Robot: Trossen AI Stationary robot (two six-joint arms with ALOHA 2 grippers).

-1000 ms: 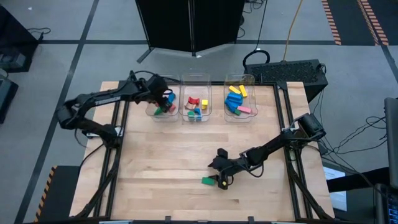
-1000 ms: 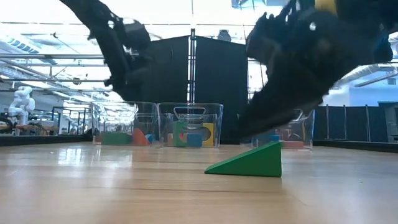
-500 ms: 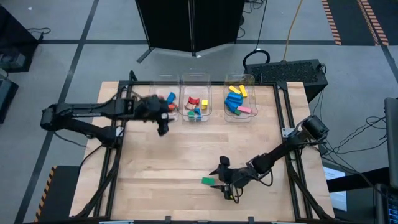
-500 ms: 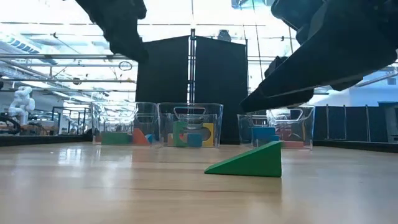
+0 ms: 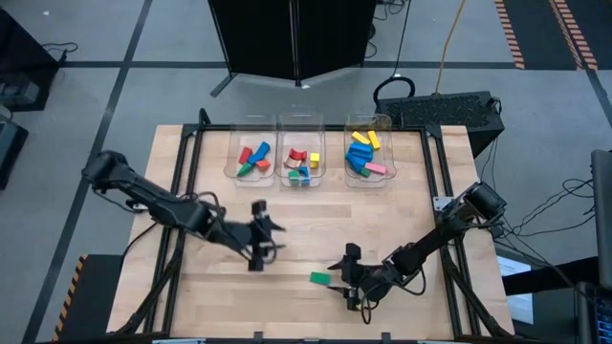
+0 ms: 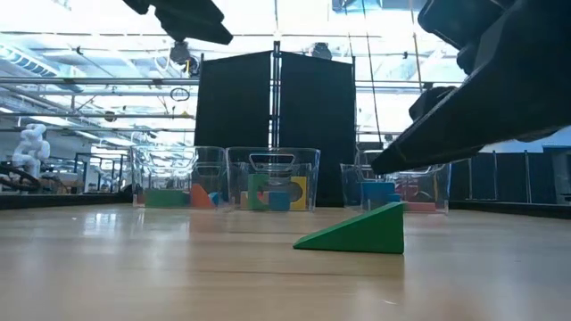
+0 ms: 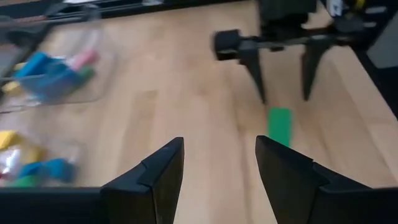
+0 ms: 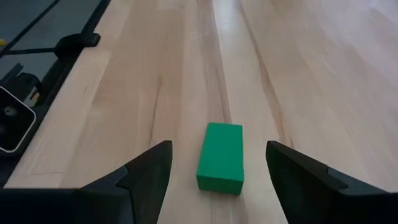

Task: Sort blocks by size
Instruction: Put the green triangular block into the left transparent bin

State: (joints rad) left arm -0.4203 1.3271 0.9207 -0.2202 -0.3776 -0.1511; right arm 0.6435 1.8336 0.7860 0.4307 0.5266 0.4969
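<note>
A green wedge-shaped block point(image 5: 319, 278) lies flat on the table near its front edge; it also shows in the low view point(image 6: 357, 234) and the right wrist view point(image 8: 220, 157). My right gripper point(image 5: 346, 277) is open just to the block's right, its fingers pointing at the block, which lies just ahead of the gap between them without touching. My left gripper point(image 5: 270, 239) is open and empty over the table's middle, left of the block, which it faces point(image 7: 279, 125). Other blocks lie in three clear bins.
Three clear bins stand in a row at the far edge: left point(image 5: 235, 172), middle point(image 5: 300, 182), right point(image 5: 368, 182), each with coloured blocks. Bare wood lies between the bins and the grippers. The bins also show in the low view point(image 6: 272, 178).
My left gripper has gone from over the left bin toward the table's near edge and right, to the table's middle. My right gripper has shifted a little toward the near edge beside the green block. The block has stayed where it was.
</note>
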